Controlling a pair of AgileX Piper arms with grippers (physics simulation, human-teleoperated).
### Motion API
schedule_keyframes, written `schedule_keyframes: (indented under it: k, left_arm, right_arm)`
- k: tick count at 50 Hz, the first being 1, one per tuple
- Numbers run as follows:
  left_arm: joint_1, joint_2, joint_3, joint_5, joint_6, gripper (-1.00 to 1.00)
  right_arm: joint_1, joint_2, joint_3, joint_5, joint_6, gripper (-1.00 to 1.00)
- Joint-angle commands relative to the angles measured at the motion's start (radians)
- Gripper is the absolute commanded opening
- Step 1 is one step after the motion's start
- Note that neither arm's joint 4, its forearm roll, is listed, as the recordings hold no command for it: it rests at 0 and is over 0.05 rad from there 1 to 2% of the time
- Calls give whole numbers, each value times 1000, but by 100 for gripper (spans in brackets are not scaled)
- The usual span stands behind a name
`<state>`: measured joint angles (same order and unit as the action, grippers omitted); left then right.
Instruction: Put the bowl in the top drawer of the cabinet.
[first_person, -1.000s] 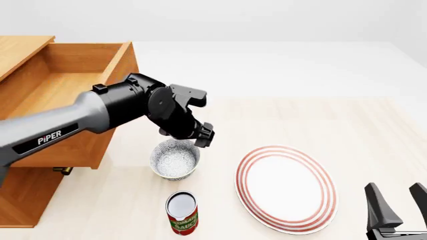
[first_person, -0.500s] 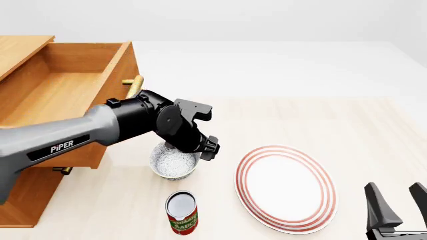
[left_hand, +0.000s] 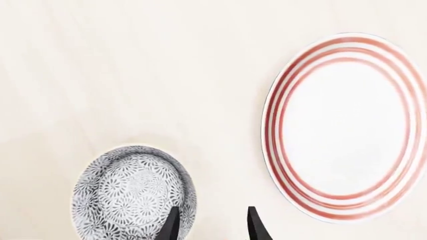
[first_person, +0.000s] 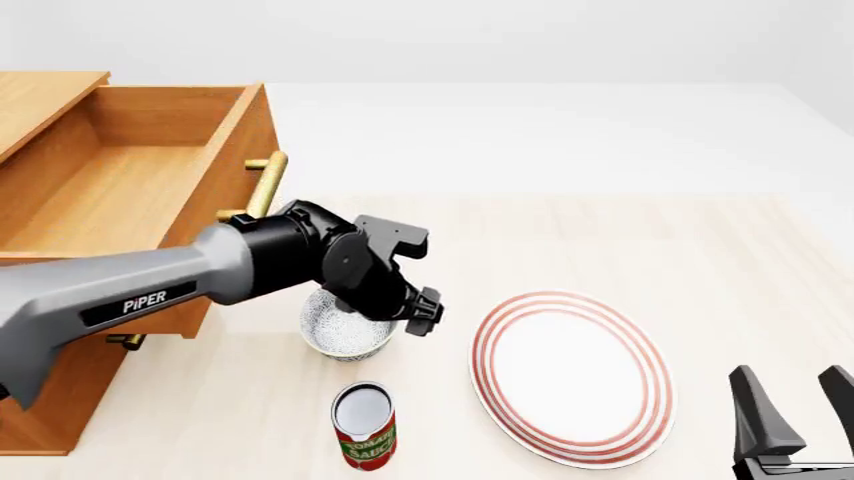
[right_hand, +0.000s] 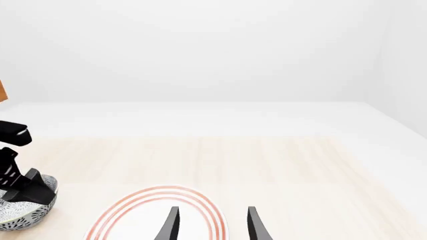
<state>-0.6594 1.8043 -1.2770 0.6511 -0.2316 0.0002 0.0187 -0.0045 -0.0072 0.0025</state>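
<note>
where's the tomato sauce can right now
In the front view the tomato sauce can stands upright at the table's near edge, just in front of the bowl and left of the red-ringed plate.

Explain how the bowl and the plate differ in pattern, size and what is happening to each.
The bowl carries a dense blue-grey floral speckle; the plate is plain white with red rings at its rim. The bowl is small and deep; the plate is much wider and shallow. The left gripper straddles the bowl's rim, while nothing touches the plate. Both are round and sit on the table.
</note>
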Motion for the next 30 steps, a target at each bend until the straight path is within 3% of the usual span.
schedule_keyframes:
  k: [1, 30]
  left_arm:
    - [17, 14, 2, -8, 10, 100]
    - [15, 51, 24, -69, 18, 100]
  right_arm:
    - [0, 0, 0, 0, 0, 100]
    - [0, 0, 0, 0, 0, 100]
